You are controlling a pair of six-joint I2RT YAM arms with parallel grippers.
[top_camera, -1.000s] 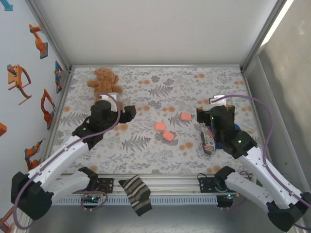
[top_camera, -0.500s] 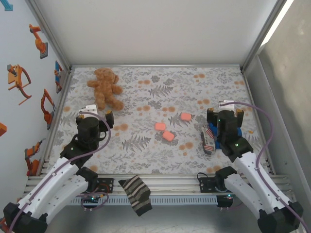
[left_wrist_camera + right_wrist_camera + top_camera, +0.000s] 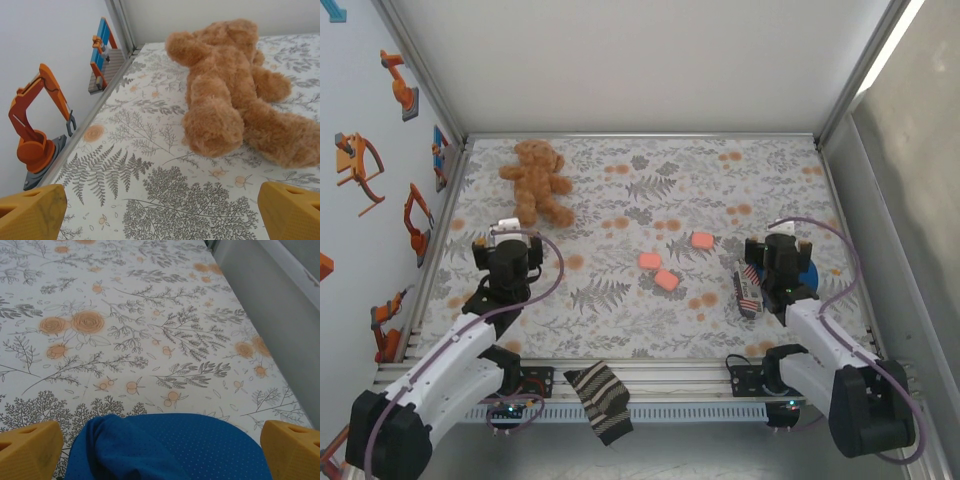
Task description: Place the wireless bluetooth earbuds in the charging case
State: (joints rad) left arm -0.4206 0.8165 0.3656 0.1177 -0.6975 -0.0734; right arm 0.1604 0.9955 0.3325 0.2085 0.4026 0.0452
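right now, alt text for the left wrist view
A brown teddy bear lies upper right on a floral cloth. Yellow fingers sit wide apart in the bottom corners, empty; an orange robot arm picture is on the left wall.

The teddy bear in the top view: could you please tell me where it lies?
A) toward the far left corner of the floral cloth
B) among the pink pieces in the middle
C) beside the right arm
A: the teddy bear lies on the floral cloth toward its far left corner, close to the left wall.
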